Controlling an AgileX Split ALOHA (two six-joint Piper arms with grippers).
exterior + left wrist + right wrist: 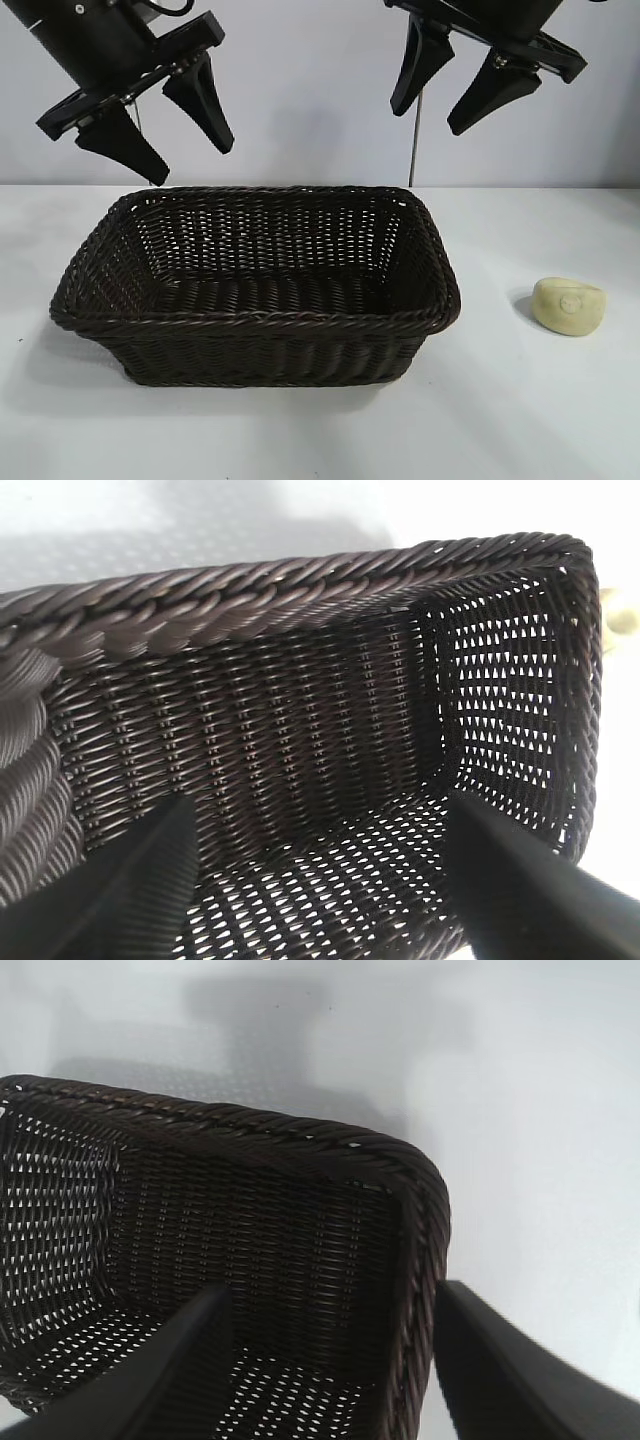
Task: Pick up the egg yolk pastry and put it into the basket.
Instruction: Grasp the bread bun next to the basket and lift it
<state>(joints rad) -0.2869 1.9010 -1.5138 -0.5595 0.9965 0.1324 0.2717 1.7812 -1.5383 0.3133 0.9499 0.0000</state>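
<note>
The egg yolk pastry [568, 305], a small pale yellow lump with a round imprint, lies on the white table to the right of the basket, well apart from it. The dark brown wicker basket [250, 318] stands in the middle with nothing inside. Both grippers hang high above it. My left gripper [192, 160] is open over the basket's back left corner. My right gripper [429, 118] is open over its back right corner. The left wrist view looks down between the open left gripper [320, 800] into the basket [250, 585]. In the right wrist view the right gripper [332, 1288] straddles the basket's [250, 1125] end rim.
The white table [540, 420] runs on in front of the basket and around the pastry. A thin upright rod [415, 150] stands against the grey wall behind the basket's right end.
</note>
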